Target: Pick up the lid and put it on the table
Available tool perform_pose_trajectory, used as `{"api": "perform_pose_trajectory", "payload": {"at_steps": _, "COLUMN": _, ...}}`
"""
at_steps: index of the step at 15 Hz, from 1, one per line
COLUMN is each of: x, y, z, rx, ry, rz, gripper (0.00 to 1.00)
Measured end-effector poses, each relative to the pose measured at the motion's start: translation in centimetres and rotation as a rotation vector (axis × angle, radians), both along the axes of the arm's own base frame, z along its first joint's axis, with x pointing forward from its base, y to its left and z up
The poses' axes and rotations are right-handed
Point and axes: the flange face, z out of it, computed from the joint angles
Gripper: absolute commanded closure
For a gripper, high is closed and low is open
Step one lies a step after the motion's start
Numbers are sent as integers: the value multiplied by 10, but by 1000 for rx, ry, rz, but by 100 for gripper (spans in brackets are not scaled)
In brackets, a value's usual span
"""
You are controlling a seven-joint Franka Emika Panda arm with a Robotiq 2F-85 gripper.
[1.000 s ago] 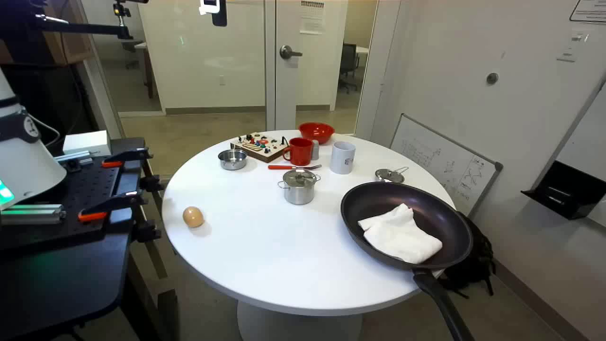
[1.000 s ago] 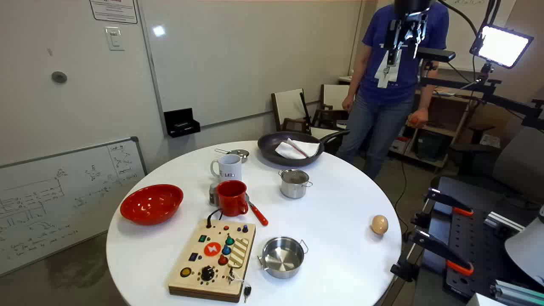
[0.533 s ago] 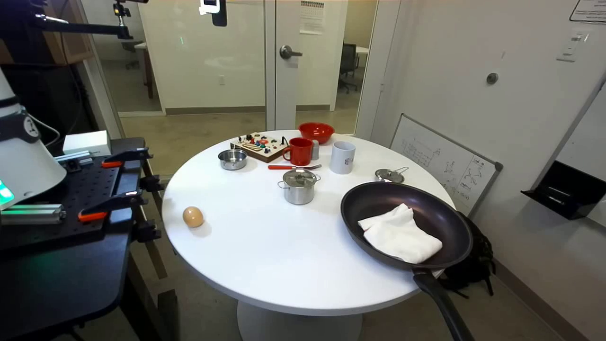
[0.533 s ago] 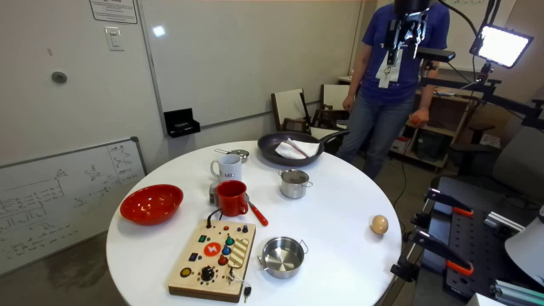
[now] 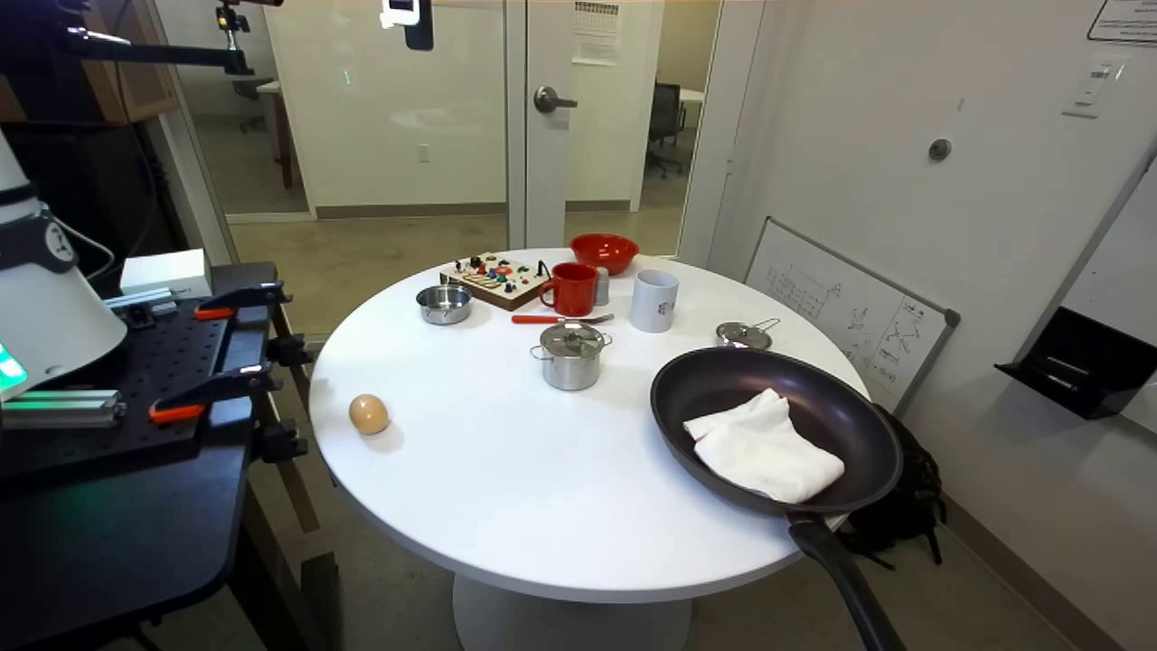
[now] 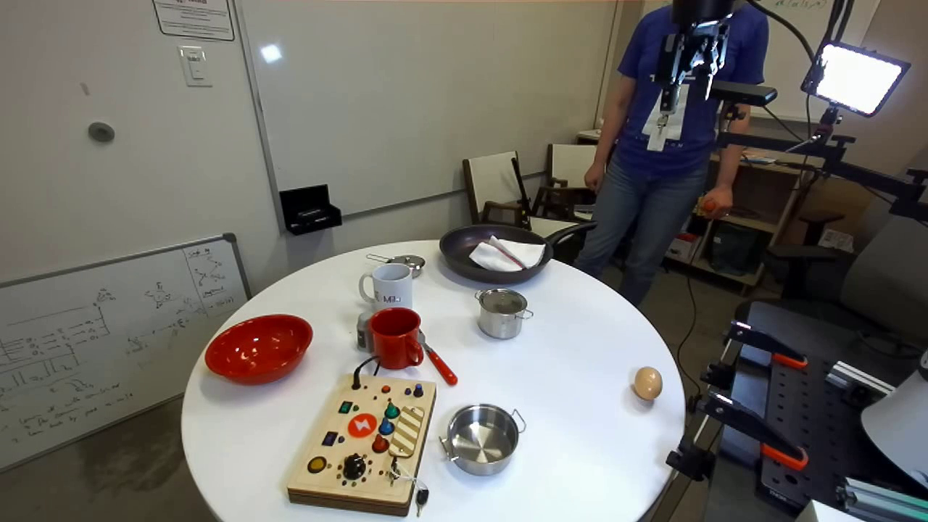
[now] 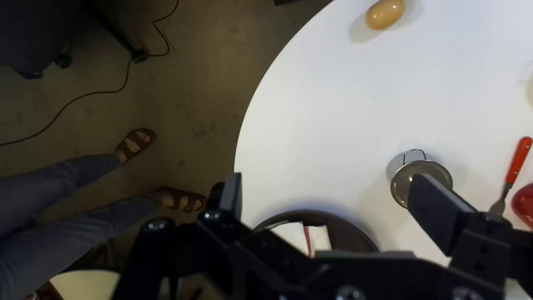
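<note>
The tool (image 6: 689, 98) hangs well above a round white tabletop (image 6: 573, 391) in an exterior view, its two fingers (image 7: 437, 212) spread wide apart in the wrist view with nothing in their grasp. The flat silver-grey lid (image 5: 571, 338) rests on top of the small steel pot (image 5: 571, 372), which stands upright near the middle of the tabletop in both exterior views; from the wrist, one finger hides part of the lid from sight. Near the pot, a black pan (image 5: 836, 411) holds a folded white cloth (image 5: 768, 452) striped with red, the pan's handle (image 5: 841, 579) reaching past the tabletop's edge. A red-handled utensil (image 6: 441, 367) lies beside a red mug (image 6: 395, 344), with a white mug (image 6: 395, 286) near them and a red bowl (image 6: 259, 348) toward the rim. A wooden control panel (image 6: 362, 446) lies just beside an open, two-handled steel dish (image 6: 482, 442). A thin-handled silver item (image 5: 744, 335) sits near both the pan and the white mug. A brown egg (image 6: 647, 383) lies near the part of the edge closest to a black desk (image 5: 126, 533), where the arm's white base (image 5: 50, 316) stands. Beyond the tabletop, a person (image 6: 641, 188) in a blue shirt and jeans stands behind the tool, with a bright light panel (image 6: 863, 76) off to the side.
</note>
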Motion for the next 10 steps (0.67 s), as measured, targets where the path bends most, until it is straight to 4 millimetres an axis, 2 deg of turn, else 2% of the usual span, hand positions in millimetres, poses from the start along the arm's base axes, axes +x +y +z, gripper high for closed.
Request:
{"api": "perform_pose_trajectory", "payload": {"at_steps": 4, "x": 2, "y": 3, "z": 1, "rx": -2, "ry": 0, "rz": 47, "gripper": 0}}
{"api": "perform_pose_trajectory", "payload": {"at_steps": 10, "x": 20, "y": 27, "z": 7, "rx": -1, "ry": -35, "rz": 363, "gripper": 0}}
